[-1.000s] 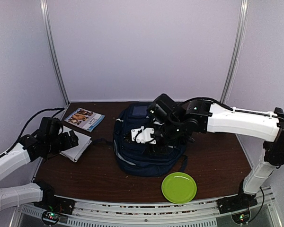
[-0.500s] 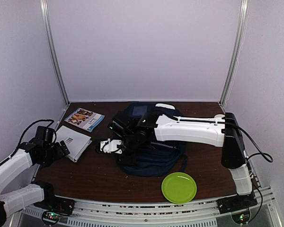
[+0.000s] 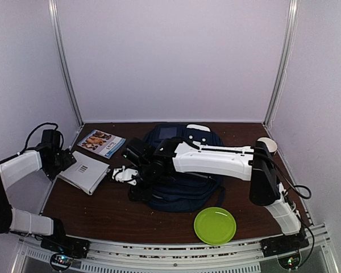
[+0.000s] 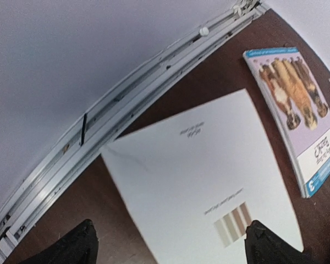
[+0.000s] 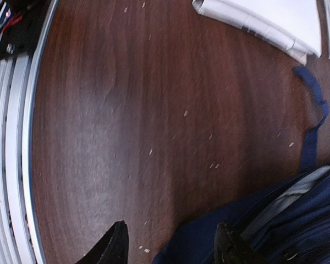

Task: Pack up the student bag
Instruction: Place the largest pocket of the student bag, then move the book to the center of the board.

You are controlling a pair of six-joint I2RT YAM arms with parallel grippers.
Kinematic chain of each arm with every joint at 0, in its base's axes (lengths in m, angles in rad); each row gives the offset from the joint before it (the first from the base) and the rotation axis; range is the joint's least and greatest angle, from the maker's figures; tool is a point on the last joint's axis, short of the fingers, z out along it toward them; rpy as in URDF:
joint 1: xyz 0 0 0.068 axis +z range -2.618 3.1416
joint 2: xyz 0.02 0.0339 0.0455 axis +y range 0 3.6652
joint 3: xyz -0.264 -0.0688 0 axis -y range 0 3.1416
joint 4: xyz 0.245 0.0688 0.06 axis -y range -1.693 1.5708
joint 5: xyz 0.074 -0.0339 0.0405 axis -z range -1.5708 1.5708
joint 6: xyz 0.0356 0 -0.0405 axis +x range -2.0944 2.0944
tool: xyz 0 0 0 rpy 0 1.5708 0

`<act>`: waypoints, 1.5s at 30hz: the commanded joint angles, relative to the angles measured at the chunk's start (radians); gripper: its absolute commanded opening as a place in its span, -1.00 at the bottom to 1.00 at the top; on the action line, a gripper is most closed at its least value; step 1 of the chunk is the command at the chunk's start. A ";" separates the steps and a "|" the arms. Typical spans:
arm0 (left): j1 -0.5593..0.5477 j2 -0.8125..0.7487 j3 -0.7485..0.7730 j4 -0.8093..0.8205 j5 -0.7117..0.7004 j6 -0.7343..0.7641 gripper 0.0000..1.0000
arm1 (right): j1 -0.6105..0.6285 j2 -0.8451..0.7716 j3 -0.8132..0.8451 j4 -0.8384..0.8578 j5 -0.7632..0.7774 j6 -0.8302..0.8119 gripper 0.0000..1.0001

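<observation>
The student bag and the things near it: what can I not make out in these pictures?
Top view: the right arm lies across the student bag, hiding its middle part.
Right wrist view: the bag is cut off at the bottom-right edge.
Left wrist view: the print on the white booklet is too small to read.

Dark brown wooden table (image 3: 261,193), pale specks on its surface. Plain white back wall (image 3: 170,57) behind the table. Metal posts (image 3: 65,62) at its far corners. Aluminium rail (image 3: 176,250) along its near edge. Light even, diffuse.
</observation>
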 commanded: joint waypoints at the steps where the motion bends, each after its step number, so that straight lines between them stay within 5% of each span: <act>1: 0.028 0.122 0.146 0.047 -0.009 0.100 0.84 | -0.001 -0.131 -0.204 0.030 -0.061 0.033 0.08; 10: 0.115 0.497 0.488 -0.084 0.136 0.232 0.73 | -0.003 -0.330 -0.469 0.064 -0.049 -0.009 0.07; 12: 0.132 0.570 0.563 -0.097 0.210 0.252 0.94 | -0.002 -0.374 -0.511 0.069 -0.045 -0.019 0.07; 17: 0.139 0.687 0.697 -0.195 0.255 0.323 0.95 | -0.006 -0.460 -0.586 0.080 -0.031 -0.038 0.08; 34: 0.008 0.748 0.686 -0.252 0.381 0.356 0.91 | -0.041 -0.510 -0.614 0.096 -0.010 -0.049 0.08; 45: -0.216 0.555 0.419 -0.110 0.403 0.277 0.91 | -0.070 -0.494 -0.612 0.111 -0.040 -0.025 0.08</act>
